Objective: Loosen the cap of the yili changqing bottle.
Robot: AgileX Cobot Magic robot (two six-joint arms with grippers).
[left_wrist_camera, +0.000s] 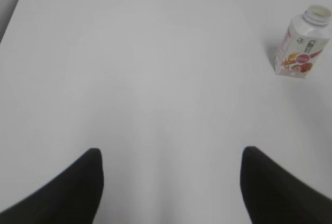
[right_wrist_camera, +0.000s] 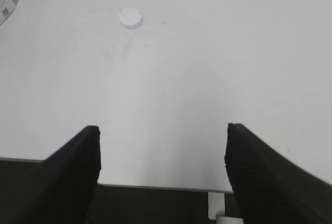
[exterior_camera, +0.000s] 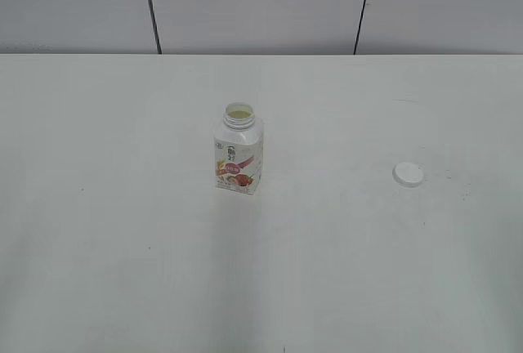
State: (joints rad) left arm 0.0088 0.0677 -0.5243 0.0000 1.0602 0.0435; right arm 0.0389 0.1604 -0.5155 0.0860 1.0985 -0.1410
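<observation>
Both hands sit back at the near edge of the white counter [exterior_camera: 122,271], off to the L and R, neither showing in the exterior view. L hand [left_wrist_camera: 171,154]: fingers spread wide, nothing between them, only bare counter beneath. R hand [right_wrist_camera: 162,130]: also spread wide and empty, hanging over the near edge w/ dark floor below it.

Farther in, the white cap [exterior_camera: 408,174] lies flat on the counter toward the R edge, well apart from the bottle. In the R wrist view the cap [right_wrist_camera: 130,17] sits far ahead of the fingers.

Yili changqing bottle [exterior_camera: 239,151] stands upright approx. mid-counter, neck open, pale contents visible at the mouth, strawberry label facing the near edge. In the L wrist view the bottle [left_wrist_camera: 302,42] is far ahead & to the R of the hand.
</observation>
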